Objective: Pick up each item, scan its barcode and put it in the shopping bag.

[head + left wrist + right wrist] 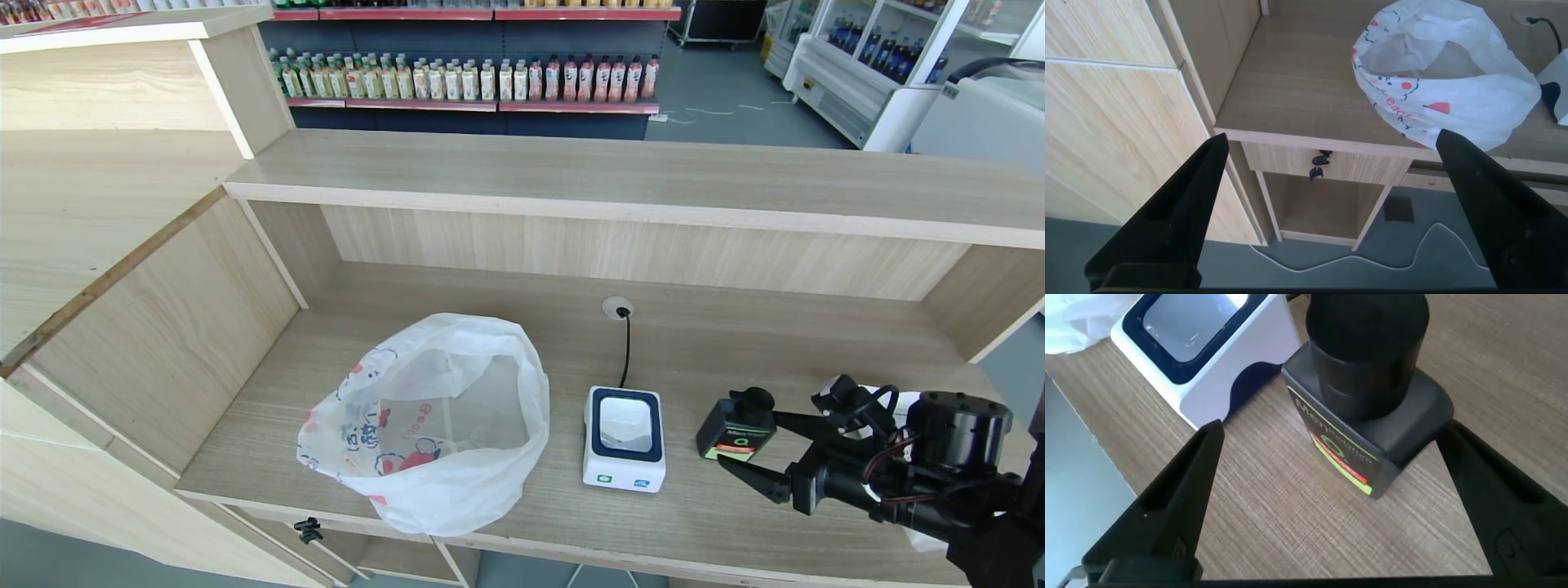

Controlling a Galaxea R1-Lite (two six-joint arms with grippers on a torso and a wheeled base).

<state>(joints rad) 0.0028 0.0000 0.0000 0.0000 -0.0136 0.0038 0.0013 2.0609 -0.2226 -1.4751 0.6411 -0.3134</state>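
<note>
**Right pincer (pixel 747 441) wide about the black bottle (pixel 735 425)**

On the table (pixel 506 327), the shopping bag (pixel 441 408) gapes at 9 o'clock of the scanner (pixel 624 437); the bottle stands at the scanner's 3 o'clock. Your fingers (pixel 1176 506) flank it, touching nothing. Ease forward until its body sits deep between them, then close squarely on the flat sides. Left pincer (pixel 1333 139) hangs wide, empty.

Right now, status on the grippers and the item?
Left gripper open, off the counter. Right gripper open around upright black bottle. Scanner adjacent, nothing between.
</note>
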